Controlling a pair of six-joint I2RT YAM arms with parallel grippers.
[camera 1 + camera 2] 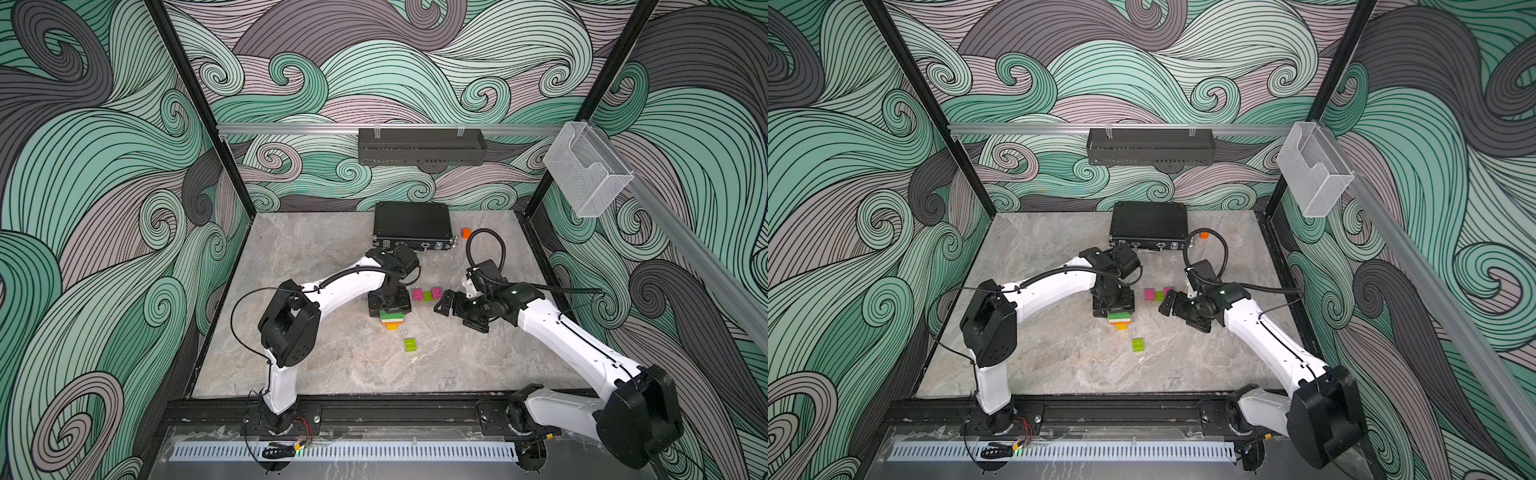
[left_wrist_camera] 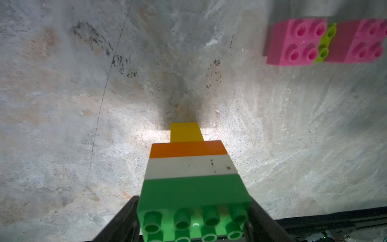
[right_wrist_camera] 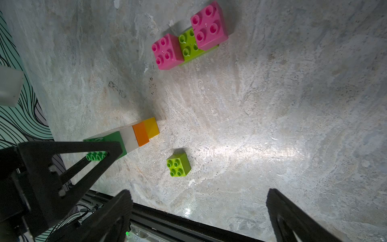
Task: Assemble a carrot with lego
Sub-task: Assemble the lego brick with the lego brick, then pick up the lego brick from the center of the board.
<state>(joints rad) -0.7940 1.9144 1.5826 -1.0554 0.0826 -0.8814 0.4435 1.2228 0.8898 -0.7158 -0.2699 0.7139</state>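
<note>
lego count: eight studded plastic bricks. four form the partial carrot stack (image 1: 392,321): one yellow brick (image 2: 185,132), one orange brick (image 2: 188,148), one white brick (image 2: 190,166), one dark green brick (image 2: 193,192). it stands yellow end down on the grey marbled bench (image 1: 332,365). the left fingers (image 2: 123,222) flank the dark green brick; grip or release cannot be told. two pink bricks (image 3: 167,51) sit on one long lime green brick (image 3: 187,45). one small lime green brick (image 3: 179,164) lies loose. the right fingers (image 3: 113,211) are spread wide, empty. one orange cube (image 1: 466,233) lies near one flat black ribbed case (image 1: 411,224).
</note>
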